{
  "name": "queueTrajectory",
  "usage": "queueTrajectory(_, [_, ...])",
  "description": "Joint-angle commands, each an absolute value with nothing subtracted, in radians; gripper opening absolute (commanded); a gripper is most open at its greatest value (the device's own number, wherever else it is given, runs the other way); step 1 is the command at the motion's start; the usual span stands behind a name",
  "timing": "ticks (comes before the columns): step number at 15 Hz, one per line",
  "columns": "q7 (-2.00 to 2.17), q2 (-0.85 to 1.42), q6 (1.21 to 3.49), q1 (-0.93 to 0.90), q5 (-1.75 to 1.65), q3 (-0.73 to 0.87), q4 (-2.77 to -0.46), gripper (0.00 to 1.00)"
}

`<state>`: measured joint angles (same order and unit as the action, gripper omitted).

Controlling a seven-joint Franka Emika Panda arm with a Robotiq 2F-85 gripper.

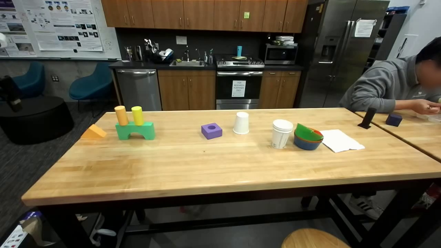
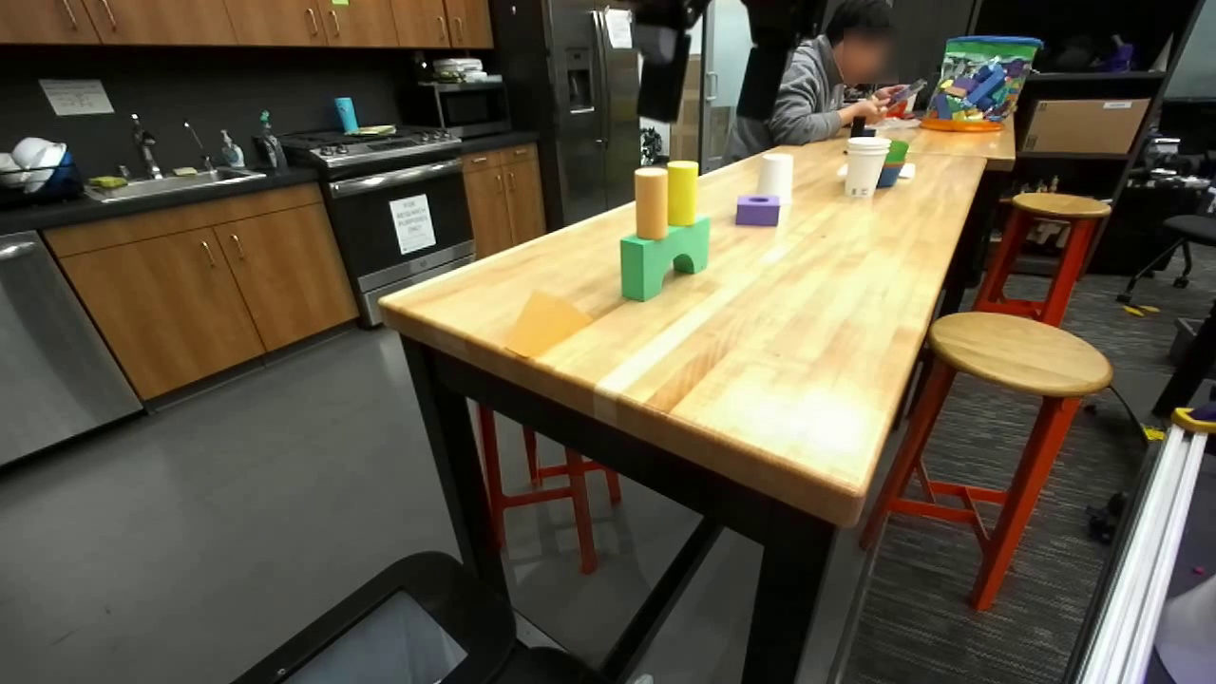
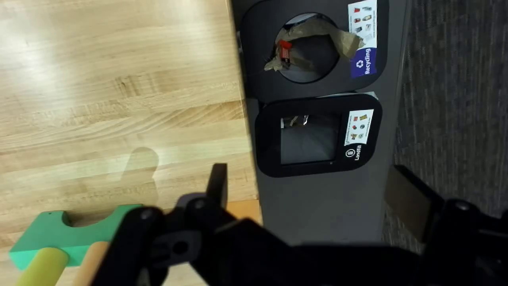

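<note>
Gripper spread wide — two upright cylinders on green arch, orange wedge, bins beside table

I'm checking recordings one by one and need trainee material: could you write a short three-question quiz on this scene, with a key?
1. Multiple choice: what stands on the green arch block?
a) a white cup
b) a yellow cylinder and an orange cylinder
c) a blue bowl

2. True or false: the gripper is open and holds nothing.

3. Fill in the label: in the wrist view, the bin with the round opening is marked "____".

Key: 1 b; 2 true; 3 Recycling.
</note>
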<state>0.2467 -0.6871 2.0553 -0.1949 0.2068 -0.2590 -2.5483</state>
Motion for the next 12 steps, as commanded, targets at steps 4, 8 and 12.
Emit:
queueTrajectory(4, [0.249,-0.679,2.060,-0.196,0.204,-0.256,-2.540,1.00])
queueTrajectory(8, [0.268,-0.580,2.135,-0.175,0.221,-0.252,-2.495,1.00])
queueTrajectory(12, [0.306,-0.419,2.261,-0.152,0.226,-0.244,-2.418,1.00])
